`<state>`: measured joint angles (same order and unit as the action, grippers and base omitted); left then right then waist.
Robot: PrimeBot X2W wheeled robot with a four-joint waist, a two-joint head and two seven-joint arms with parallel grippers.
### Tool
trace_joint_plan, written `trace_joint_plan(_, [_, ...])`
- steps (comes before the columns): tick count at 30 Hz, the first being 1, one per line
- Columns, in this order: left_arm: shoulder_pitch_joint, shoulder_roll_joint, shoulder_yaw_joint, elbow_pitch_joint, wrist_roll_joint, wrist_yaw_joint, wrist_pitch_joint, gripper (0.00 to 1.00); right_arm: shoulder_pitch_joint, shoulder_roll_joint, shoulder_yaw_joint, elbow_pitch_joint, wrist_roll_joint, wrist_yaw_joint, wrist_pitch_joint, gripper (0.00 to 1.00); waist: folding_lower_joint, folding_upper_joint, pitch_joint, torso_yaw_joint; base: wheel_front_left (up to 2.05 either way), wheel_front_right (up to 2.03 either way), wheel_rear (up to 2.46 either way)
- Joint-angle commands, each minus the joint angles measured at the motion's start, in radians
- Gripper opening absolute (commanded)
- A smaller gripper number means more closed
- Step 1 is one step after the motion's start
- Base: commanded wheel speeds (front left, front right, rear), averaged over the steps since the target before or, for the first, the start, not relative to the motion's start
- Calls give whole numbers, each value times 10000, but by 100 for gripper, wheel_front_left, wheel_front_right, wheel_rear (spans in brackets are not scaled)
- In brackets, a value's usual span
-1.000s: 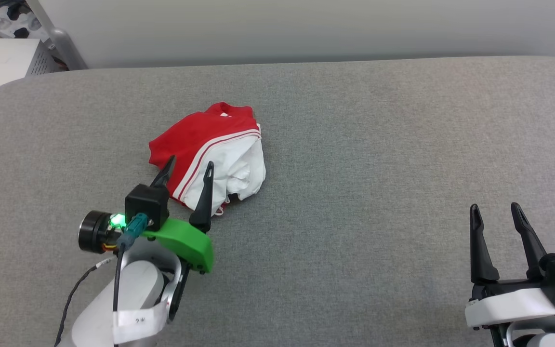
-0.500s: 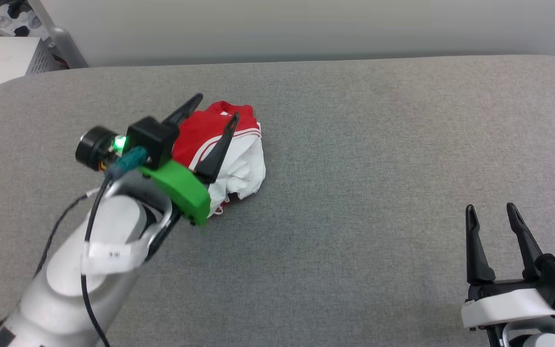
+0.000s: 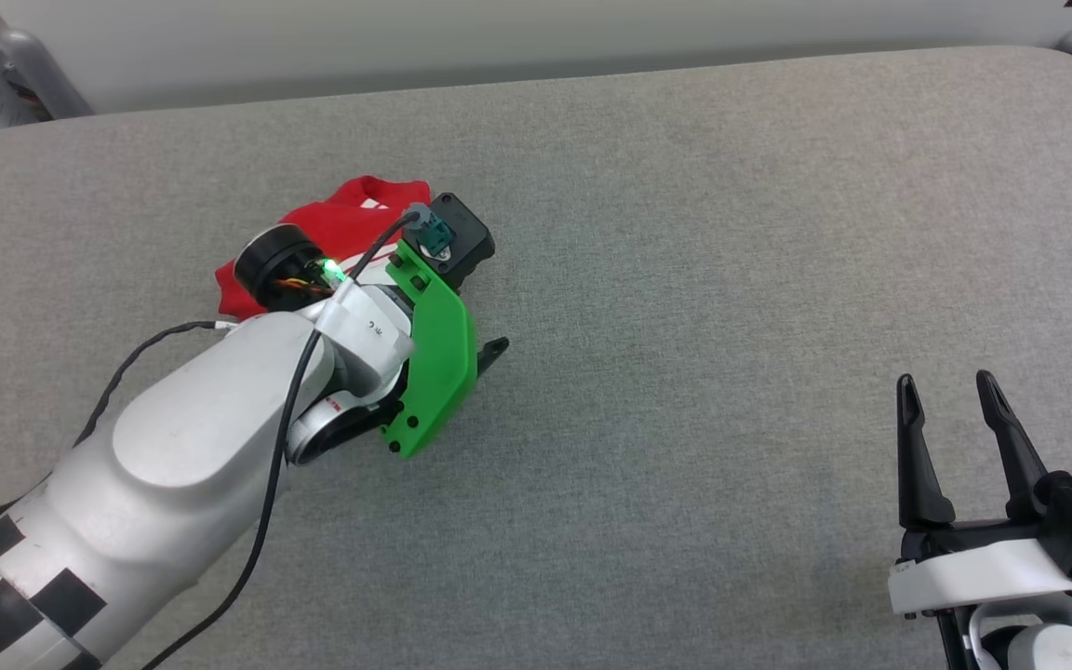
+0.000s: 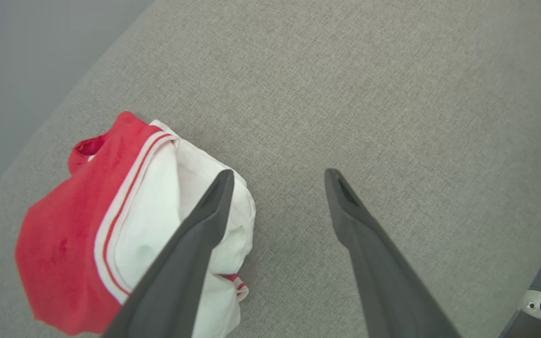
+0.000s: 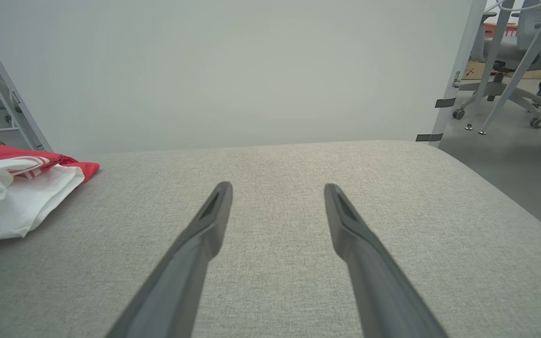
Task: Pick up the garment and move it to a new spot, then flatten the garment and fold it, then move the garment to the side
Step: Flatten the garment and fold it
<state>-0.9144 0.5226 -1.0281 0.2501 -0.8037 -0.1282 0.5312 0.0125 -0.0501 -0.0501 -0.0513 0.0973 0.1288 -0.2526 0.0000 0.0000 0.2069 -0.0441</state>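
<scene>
- Grey padded fabric table (image 3: 685, 233): a wide bare surface lies to the right of the garment (image 3: 336, 219), a red short-sleeved T-shirt of soft cloth. Select the new spot there, well clear of the rounded edges, so that flattening has room on all sides.
- Left arm, pale grey with a green bracket (image 3: 220, 419): it extends over the garment from the near-left side. Judged step: the approach for the first pick-up. Lower it straight down and avoid dragging the cloth sideways.
- Left gripper (image 4: 278, 173): jaws spread, nothing held. One finger lies over the white cloth, the other over bare table beside it. Shift toward the heap so that both fingers straddle a thick fold, then close. A pinch at the outer edge would probably take one layer only and let the rest trail.
- Right gripper (image 3: 945, 380): jaws spread and empty, at the near-right of the table, well apart from the garment. Hold it clear until flattening.
- The garment (image 4: 129, 230): bunched in a compact heap on the left part of the table, toward the far edge, not yet lifted.
- White sleeve (image 4: 158, 211): crumpled, on the side nearest the fingers.
- Red-and-white striped trim (image 4: 127, 183): runs along the seam between the red body and the white sleeve.
- Red collar (image 4: 85, 148): a small loop at the heap's far end.
</scene>
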Motion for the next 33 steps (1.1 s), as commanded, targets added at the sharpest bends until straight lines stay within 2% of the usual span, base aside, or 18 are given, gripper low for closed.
trace_joint_plan(1, [-302, 117, -254, 201, -116, -22, 84, 100, -221, -1, 21, -15, 66, 19, -92, 100, 0, 0, 313, -245, 0, 0, 0])
trace_joint_plan(7, [-1091, 234, -1514, 1475, 10, -23, 292, 100, -621, -1, 83, -64, 86, 19, -92, 100, 0, 0, 974, -514, 0, 0, 0])
trace_joint_plan(12, [-1670, 245, -2084, 2587, 278, -24, 43, 100, -910, -1, 94, -86, 108, 19, -92, 100, 0, 0, 1523, -669, 0, 0, 0])
trace_joint_plan(16, [-1606, 148, -2306, 3240, -382, -24, 413, 100, -1048, -1, 119, -76, 125, 19, -92, 100, 0, 0, 1812, -741, 0, 0, 0])
trace_joint_plan(21, [-1479, 173, -2451, 3374, -1084, -24, 851, 100, -1165, -1, 110, -57, 146, 19, -92, 100, 0, 0, 1952, -791, 0, 0, 0])
trace_joint_plan(22, [-1483, 192, -2469, 3317, -1067, -24, 842, 27, -1177, -1, 104, -51, 145, 19, -92, 100, 0, 0, 1951, -788, 0, 0, 0])
trace_joint_plan(23, [-1469, 209, -2484, 3234, -1080, -24, 770, 0, -1187, -1, 88, -35, 138, 19, -92, 100, 0, 0, 1923, -777, 0, 0, 0])
trace_joint_plan(26, [-1533, 259, -2504, 2969, -1149, -24, 407, 0, -1153, -1, 16, -3, 100, 19, -92, 100, 0, 0, 1777, -702, 0, 0, 0])
trace_joint_plan(33, [-2288, 363, -2510, 1945, -1498, -24, -1646, 0, -844, -1, -135, 68, 57, 19, -92, 100, 0, 0, 1099, -276, 0, 0, 0])
